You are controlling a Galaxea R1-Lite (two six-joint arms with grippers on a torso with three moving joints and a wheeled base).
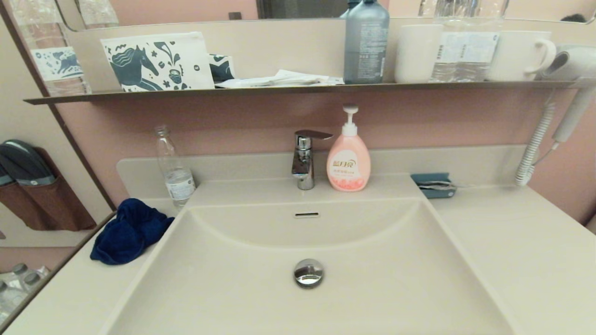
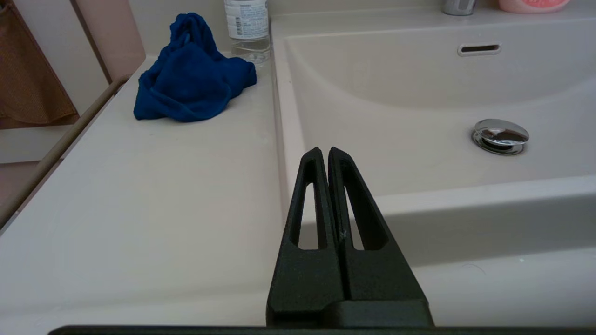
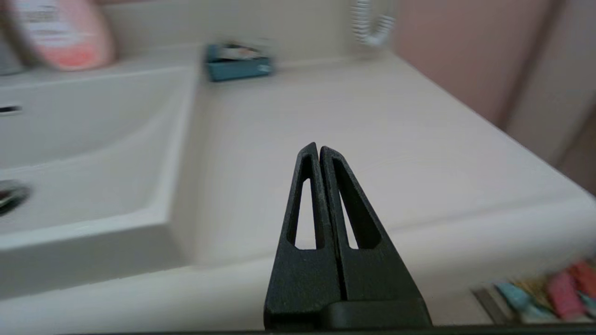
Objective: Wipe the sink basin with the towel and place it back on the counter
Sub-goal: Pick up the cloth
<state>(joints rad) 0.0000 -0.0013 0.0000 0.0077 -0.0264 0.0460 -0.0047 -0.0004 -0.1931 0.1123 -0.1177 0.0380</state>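
The dark blue towel [image 1: 129,231] lies crumpled on the surface [image 1: 512,242] at the head view's left, close beside the rim of the sink basin [image 1: 372,279] just in front of a clear plastic bottle [image 1: 174,167]. Whether the wiping is over or not yet begun cannot be told; the basin holds nothing but its chrome drain plug [image 1: 308,272]. Both tools are closed and empty: the left tool [image 2: 325,153] near the basin's front corner, the right tool [image 3: 316,149] over bare surface.

Pink wall [image 1: 223,121], dark-edged shelf [image 1: 298,87], mirror [image 1: 186,9] above.
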